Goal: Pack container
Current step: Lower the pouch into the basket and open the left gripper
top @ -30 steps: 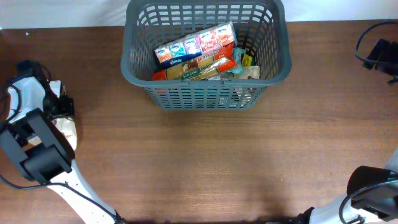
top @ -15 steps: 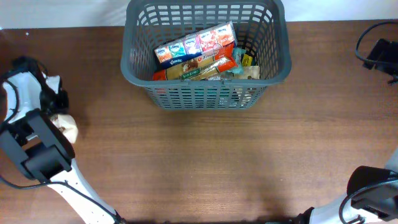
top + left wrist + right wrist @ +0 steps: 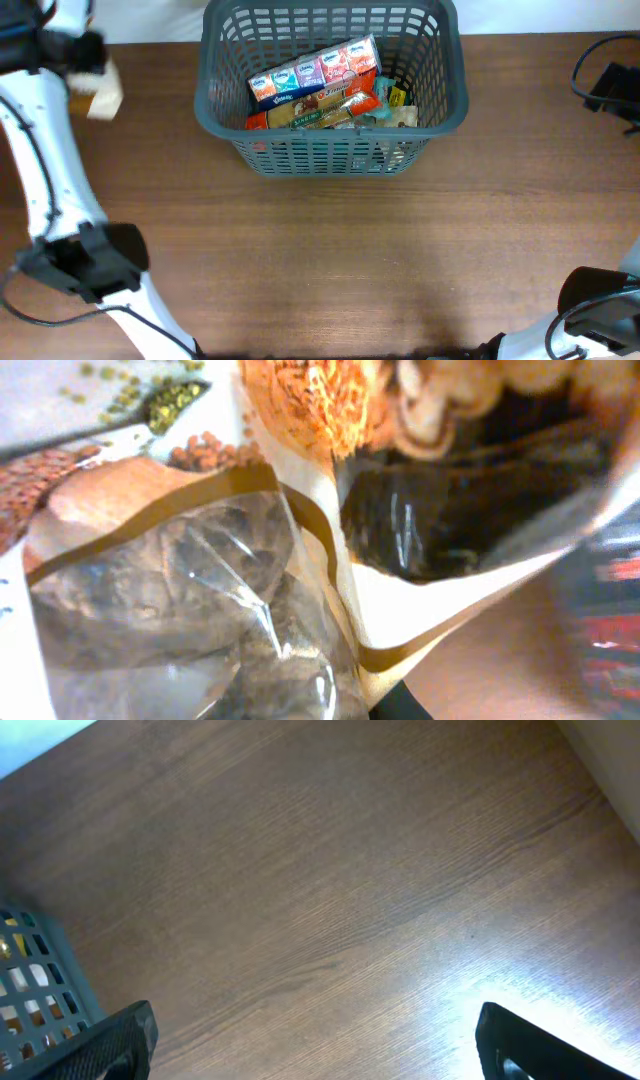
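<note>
The container (image 3: pixel 214 118), a large dark grey lattice basket, stands at the far middle of the table, and its corner shows in the right wrist view (image 3: pixel 30 982). Inside lie a strip of tissue packs (image 3: pixel 315 68) and a pasta packet (image 3: pixel 318 108). My left gripper (image 3: pixel 78 52) is raised at the far left, shut on a pale food packet (image 3: pixel 103 92). That packet (image 3: pixel 200 590), with a clear window and gold stripe, fills the left wrist view and hides the fingers. My right gripper (image 3: pixel 315 1045) hangs open over bare wood, right of the basket.
My right gripper, with its cable, hangs over the far right edge of the table. The right arm's base (image 3: pixel 600 300) is at the near right corner. The left arm's white links (image 3: pixel 45 190) stretch along the left side.
My left gripper has shut on the pale packet at the table's left edge and lifted it up and away toward the far left corner. The right arm has not moved.
</note>
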You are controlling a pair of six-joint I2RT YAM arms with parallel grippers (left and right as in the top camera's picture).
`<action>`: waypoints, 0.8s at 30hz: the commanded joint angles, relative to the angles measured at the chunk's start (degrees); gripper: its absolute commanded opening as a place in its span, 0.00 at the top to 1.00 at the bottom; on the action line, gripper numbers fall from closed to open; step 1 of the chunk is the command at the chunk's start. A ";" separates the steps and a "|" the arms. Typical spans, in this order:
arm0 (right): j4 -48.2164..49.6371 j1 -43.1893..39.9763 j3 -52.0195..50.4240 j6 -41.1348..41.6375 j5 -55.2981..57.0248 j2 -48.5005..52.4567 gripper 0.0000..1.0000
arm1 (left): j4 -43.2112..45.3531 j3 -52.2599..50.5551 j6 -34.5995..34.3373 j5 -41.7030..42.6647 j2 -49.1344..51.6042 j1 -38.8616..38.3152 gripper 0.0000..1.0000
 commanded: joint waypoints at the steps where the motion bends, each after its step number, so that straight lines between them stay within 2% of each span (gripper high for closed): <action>1: 0.00 -0.13 -0.02 0.48 -0.04 -0.70 0.01 | -0.28 2.75 13.46 5.11 -5.22 -8.55 0.99; 8: 0.00 -0.13 -0.02 0.48 -0.04 -0.70 0.01 | -0.72 2.67 39.54 1.55 -7.34 -26.71 0.98; 12: 0.00 -0.13 -0.02 0.48 -0.04 -0.70 0.01 | -0.68 2.12 48.09 0.98 -4.96 -32.85 0.98; 20: 0.00 -0.13 -0.02 0.48 -0.04 -0.70 0.01 | -0.50 1.92 48.87 2.38 6.78 -36.54 0.98; 21: 0.00 -0.13 -0.02 0.48 -0.04 -0.70 0.01 | -0.50 1.92 48.87 2.54 7.89 -36.79 0.96; 23: 0.00 -0.13 -0.02 0.48 -0.04 -0.70 0.01 | -0.35 1.92 48.85 2.89 9.55 -36.92 0.78; 24: 0.00 -0.13 -0.02 0.48 -0.04 -0.70 0.01 | -0.39 1.92 48.83 3.23 10.34 -36.96 0.77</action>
